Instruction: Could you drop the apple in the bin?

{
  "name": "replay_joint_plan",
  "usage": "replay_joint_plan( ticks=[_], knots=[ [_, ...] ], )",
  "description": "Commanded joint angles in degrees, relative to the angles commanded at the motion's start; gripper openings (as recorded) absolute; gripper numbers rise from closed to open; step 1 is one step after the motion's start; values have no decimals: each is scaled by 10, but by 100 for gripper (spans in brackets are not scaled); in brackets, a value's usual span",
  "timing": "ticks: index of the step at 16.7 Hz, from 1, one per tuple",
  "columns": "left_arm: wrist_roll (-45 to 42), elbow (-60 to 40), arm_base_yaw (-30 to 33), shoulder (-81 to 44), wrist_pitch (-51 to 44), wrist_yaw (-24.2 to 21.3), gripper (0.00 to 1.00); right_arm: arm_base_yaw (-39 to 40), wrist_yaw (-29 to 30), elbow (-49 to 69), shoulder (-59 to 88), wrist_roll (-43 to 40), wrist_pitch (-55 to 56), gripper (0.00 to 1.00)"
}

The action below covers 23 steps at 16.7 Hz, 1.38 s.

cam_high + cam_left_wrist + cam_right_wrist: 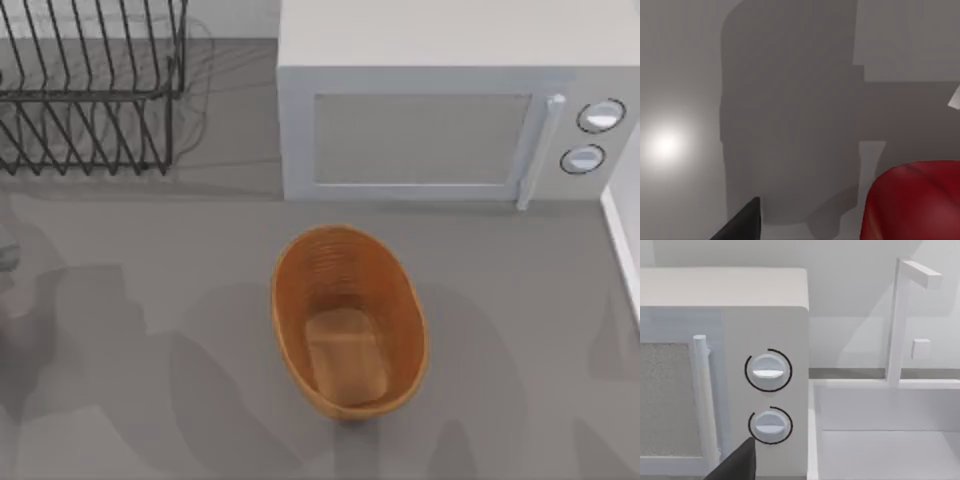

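Apple [912,200] showing red right beside left gripper's finger [742,225] in left wrist view, grip can't tell, bin [347,320] sitting mid-table near microwave [450,120], wire rack [90,90] sitting far left.

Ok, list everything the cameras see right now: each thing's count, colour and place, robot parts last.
bin: one, orange-brown, centre of the table, nothing inside.
apple: one, red, close under the left wrist camera.
microwave: one, white, two knobs, back of the table right of centre.
wire rack: one, black, back left corner.
sink: one, white, with a faucet, beside the microwave's knob side.
table: one, grey.
left jaws: one dark fingertip, beside the apple, not touching it.
right jaws: one dark fingertip, facing the microwave knobs.
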<state>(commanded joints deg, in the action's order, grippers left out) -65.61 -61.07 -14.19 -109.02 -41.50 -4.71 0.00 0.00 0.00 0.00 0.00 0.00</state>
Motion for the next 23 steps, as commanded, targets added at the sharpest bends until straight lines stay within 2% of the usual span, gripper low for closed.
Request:
replay_joint_plan(
  ticks=[1, 14, 23],
  knots=[
    [0, 0, 0, 0, 0, 0, 100, 0, 0, 0, 0, 0, 0, 100],
    [0, 0, 0, 0, 0, 0, 2, 0, 0, 0, 0, 0, 0, 100],
    [-3, -4, -2, 7, 2, 4, 0, 0, 0, 0, 0, 0, 0, 100]
  ],
)
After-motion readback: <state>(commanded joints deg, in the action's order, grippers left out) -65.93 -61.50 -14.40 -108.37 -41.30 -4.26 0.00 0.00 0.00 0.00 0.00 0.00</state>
